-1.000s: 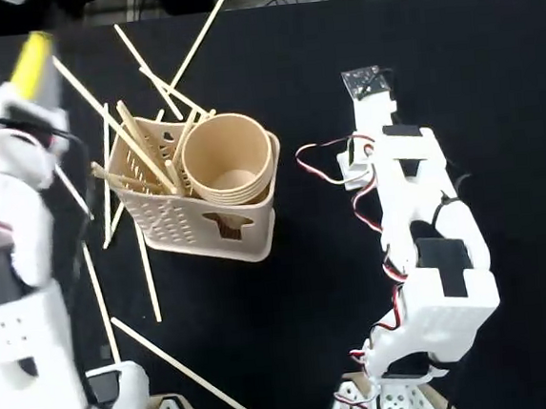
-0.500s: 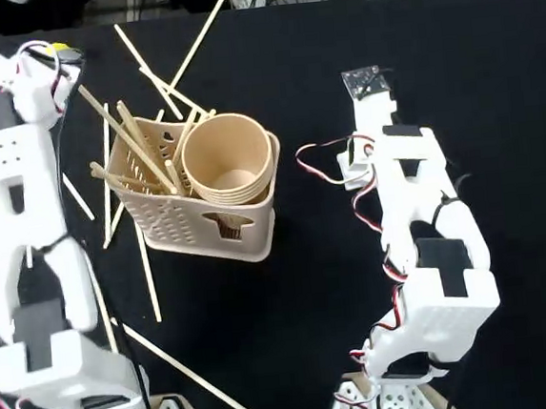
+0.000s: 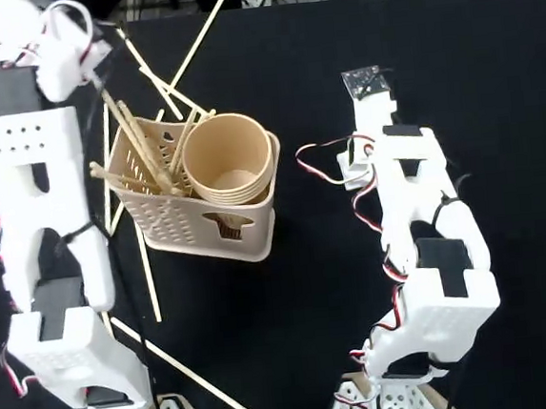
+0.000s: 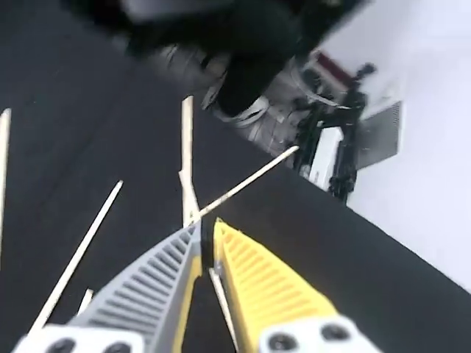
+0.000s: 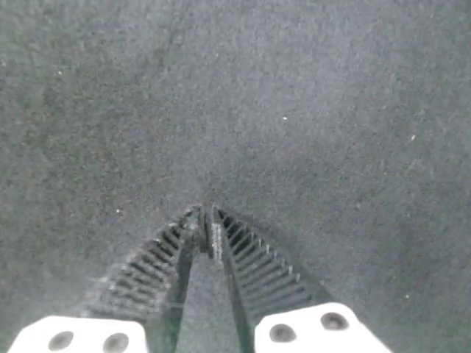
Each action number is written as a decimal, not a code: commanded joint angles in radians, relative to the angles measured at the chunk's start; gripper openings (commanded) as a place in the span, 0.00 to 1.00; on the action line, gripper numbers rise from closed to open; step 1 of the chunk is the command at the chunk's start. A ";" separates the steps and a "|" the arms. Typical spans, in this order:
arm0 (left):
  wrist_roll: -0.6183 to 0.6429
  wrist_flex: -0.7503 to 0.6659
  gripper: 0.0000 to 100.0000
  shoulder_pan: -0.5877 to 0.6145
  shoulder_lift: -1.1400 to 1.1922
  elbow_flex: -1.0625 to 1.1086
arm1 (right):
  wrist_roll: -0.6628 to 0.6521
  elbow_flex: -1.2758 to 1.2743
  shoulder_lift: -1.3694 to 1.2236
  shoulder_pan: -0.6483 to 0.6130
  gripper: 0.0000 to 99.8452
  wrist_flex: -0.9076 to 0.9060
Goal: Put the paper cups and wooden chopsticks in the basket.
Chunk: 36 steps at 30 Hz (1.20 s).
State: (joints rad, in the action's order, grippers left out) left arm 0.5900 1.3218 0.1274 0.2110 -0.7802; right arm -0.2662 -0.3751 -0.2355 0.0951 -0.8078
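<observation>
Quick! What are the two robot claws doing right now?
Left gripper: closed, holding nothing.
Right gripper: closed, holding nothing.

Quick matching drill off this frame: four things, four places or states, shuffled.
Things:
1. paper cups
2. left gripper
3. right gripper
4. loose chopstick

Places or states:
A. lying flat on the table, outside the basket
B. nested upright in the basket
C. shut on nothing, over bare black table
D. shut on nothing, high above the table

Pairs: 1-B, 2-D, 3-C, 4-A
</observation>
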 commanded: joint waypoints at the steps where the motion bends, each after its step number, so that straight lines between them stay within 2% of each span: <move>1: -0.095 0.014 0.03 -0.041 -0.023 -0.097 | -0.008 0.001 0.005 -0.017 0.01 0.014; 8: -0.121 0.140 0.04 -0.065 -0.077 -0.116 | -0.041 0.001 0.004 -0.018 0.01 0.011; 10: -0.115 0.173 0.11 -0.067 -0.103 -0.137 | -0.048 -0.001 0.004 -0.029 0.01 0.009; 12: -0.114 0.206 0.23 -0.058 -0.127 -0.150 | -0.049 -0.010 0.004 -0.034 0.01 0.014; 14: -0.114 0.239 0.30 0.001 -0.152 -0.150 | -0.049 -0.010 0.004 -0.032 0.01 0.014; 19: -0.123 0.307 0.29 0.248 -0.133 -0.133 | -0.049 -0.010 0.004 -0.032 0.01 0.014; 23: -0.173 0.262 0.29 0.400 -0.005 -0.041 | -0.049 -0.010 0.004 -0.032 0.01 0.014; 29: -0.250 0.032 0.29 0.403 0.328 0.045 | -0.049 -0.008 0.004 -0.034 0.01 0.014; 36: -0.345 0.018 0.29 0.447 0.729 -0.217 | -0.049 -0.010 0.004 -0.034 0.01 0.014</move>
State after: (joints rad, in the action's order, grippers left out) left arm 0.2877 1.3587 0.5263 0.7787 -0.8201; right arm -0.3092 -0.3890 -0.2355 0.0752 -0.8078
